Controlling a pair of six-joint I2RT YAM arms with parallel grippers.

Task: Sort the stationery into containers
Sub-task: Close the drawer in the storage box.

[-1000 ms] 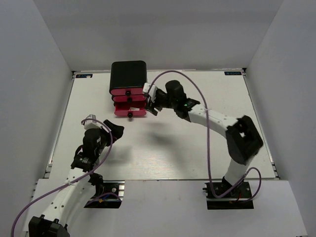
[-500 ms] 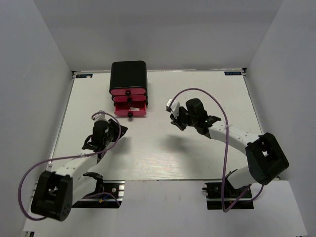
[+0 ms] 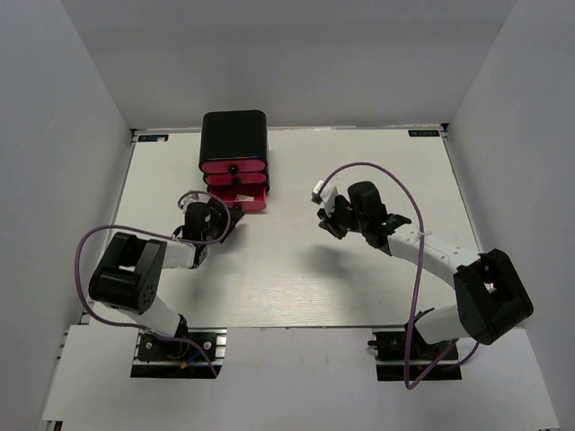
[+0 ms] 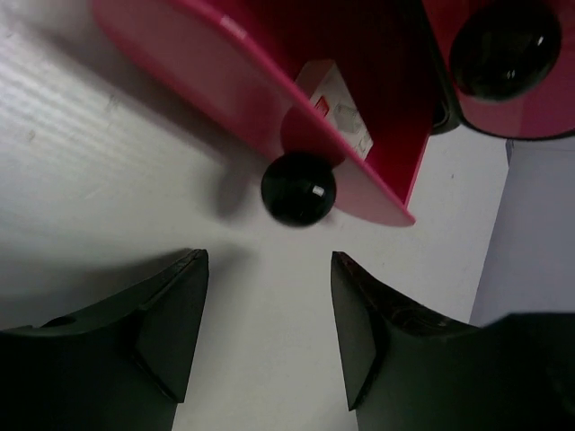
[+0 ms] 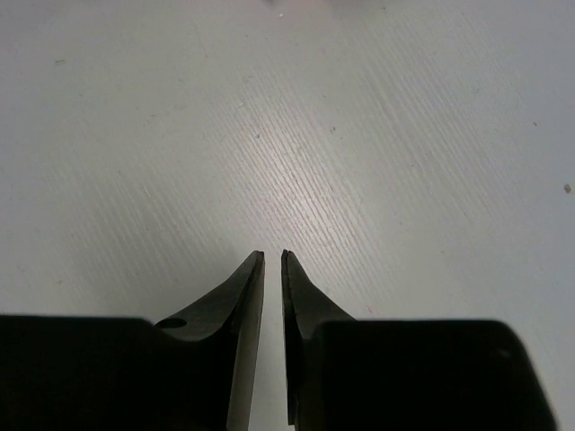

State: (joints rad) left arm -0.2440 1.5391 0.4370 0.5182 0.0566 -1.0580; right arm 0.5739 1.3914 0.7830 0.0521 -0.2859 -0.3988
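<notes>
1. Left end effector [image 4: 267, 260]: jaws wide apart, holding nothing. The knob [image 4: 298, 189] of the pulled-out bottom drawer [image 4: 193, 63] lies directly ahead, just beyond the fingertips and untouched. This arm is the nearer one.
2. Drawer contents: a white item [image 4: 340, 115] lies inside.
3. Right end effector [image 5: 272, 258]: jaws almost closed, empty, above the surface [image 5: 359, 135], well apart from the drawers

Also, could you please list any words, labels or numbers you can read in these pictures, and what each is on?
No text is legible.
White item in the bottom drawer: red print, too blurred to read.
Blue sticker and dark sticker at the table's far corners: too small to read.
</notes>
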